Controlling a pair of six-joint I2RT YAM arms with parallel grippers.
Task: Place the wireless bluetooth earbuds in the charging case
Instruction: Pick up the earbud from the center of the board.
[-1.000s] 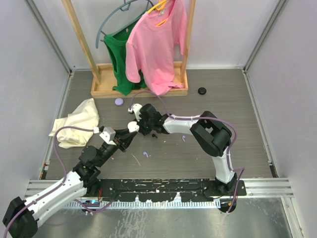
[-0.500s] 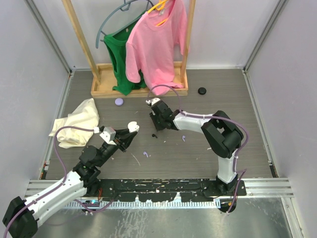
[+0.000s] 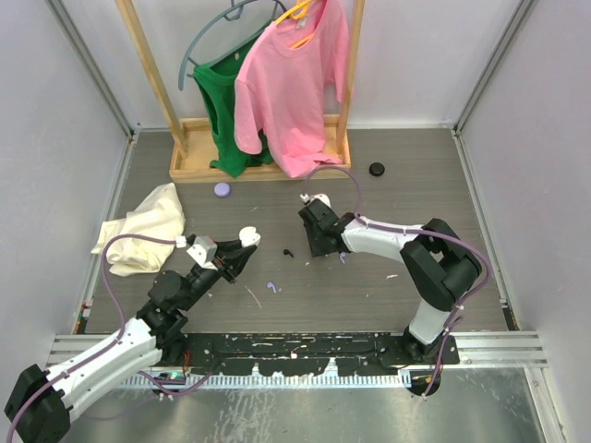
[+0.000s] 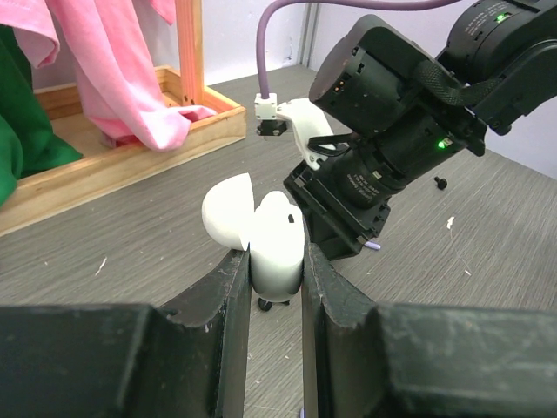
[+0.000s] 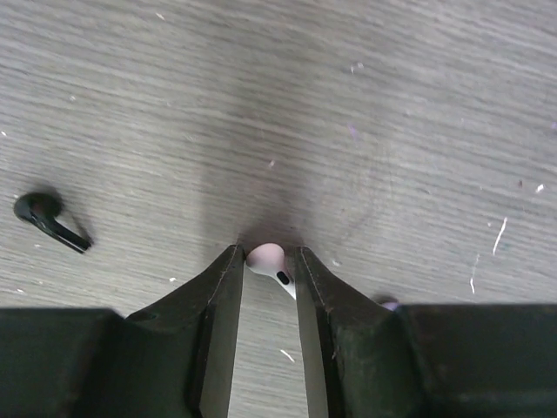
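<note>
The left gripper is clamped on the open case, lid tipped back, raised off the table. The right gripper is down at the surface, fingers nearly closed on a white earbud, apparently letting go of it. A black earbud lies apart. This looks like setting the white one down to regrip it; next, lift it and align its stem with a socket.

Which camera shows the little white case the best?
The left wrist camera: the charging case fills the middle, lid flipped open, pinched by the left end effector. From the top camera it's just a tiny white blob. The right wrist camera doesn't show it.
</note>
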